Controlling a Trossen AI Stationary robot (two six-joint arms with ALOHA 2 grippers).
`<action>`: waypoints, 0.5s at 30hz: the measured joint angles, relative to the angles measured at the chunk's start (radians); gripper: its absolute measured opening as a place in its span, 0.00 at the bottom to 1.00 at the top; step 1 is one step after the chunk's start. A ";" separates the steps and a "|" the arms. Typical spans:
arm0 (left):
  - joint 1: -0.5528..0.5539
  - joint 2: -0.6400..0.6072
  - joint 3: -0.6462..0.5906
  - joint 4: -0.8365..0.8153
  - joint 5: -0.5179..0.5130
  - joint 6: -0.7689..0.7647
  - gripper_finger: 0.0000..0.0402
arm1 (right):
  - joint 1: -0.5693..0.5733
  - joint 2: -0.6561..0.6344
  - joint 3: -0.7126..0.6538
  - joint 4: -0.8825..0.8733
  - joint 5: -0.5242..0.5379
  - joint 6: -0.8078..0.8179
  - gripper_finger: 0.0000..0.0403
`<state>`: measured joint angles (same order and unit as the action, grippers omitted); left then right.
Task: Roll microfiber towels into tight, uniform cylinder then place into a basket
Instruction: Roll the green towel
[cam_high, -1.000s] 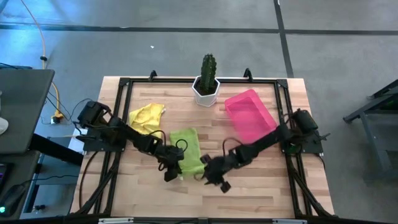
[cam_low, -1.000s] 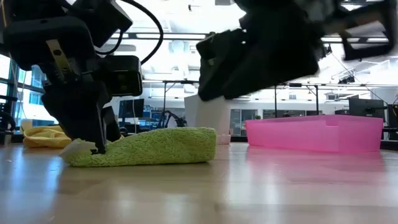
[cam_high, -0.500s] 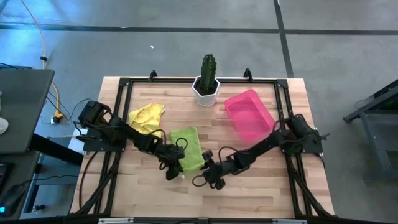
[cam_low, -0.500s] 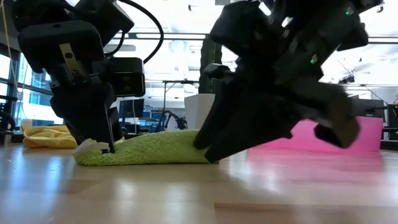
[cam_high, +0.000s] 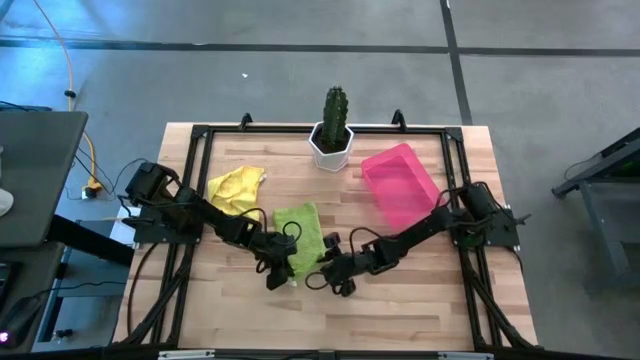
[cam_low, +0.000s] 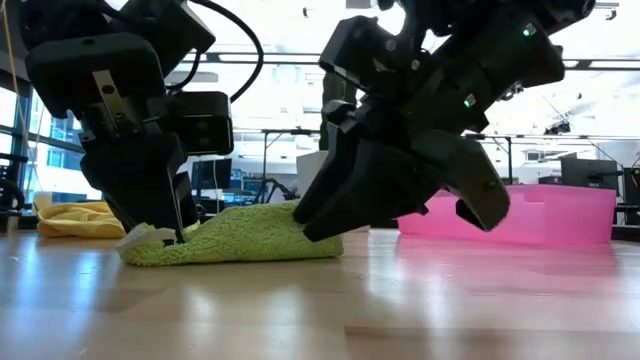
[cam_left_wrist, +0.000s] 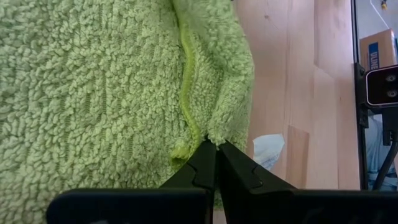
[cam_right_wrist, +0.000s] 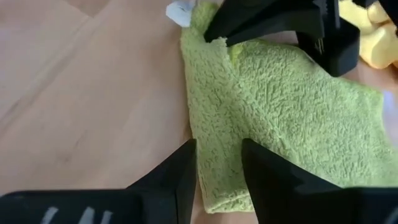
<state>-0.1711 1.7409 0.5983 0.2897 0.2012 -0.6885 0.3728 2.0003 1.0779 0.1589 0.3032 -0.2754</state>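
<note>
Since a second earlier, the right gripper (cam_high: 335, 280) had swung in from lower centre of the high view to the green towel (cam_high: 301, 240) and straddled its near corner, jaws part open, nothing clamped. Left gripper (cam_high: 274, 277) was pinched shut on the other near corner, probably pinning that edge so both ends could start the roll evenly. Yellow towel (cam_high: 236, 186) sat crumpled at upper left, basket (cam_high: 402, 186) at upper right, nothing in it. Low view showed most of the green towel lying low between the grippers, but I couldn't tell if any roll had begun.
</note>
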 joint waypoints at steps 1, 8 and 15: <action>0.000 0.000 0.000 0.000 0.000 0.000 0.00 | -0.005 0.000 0.000 0.002 -0.019 0.013 0.31; 0.000 0.000 0.000 0.000 0.000 0.001 0.00 | -0.025 -0.001 0.000 0.002 -0.116 0.118 0.43; 0.000 0.000 0.001 0.000 0.000 0.009 0.00 | 0.032 -0.076 0.000 -0.001 -0.144 0.096 0.45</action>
<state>-0.1707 1.7409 0.5991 0.2895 0.2016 -0.6791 0.4043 1.9241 1.0779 0.1584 0.1594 -0.1791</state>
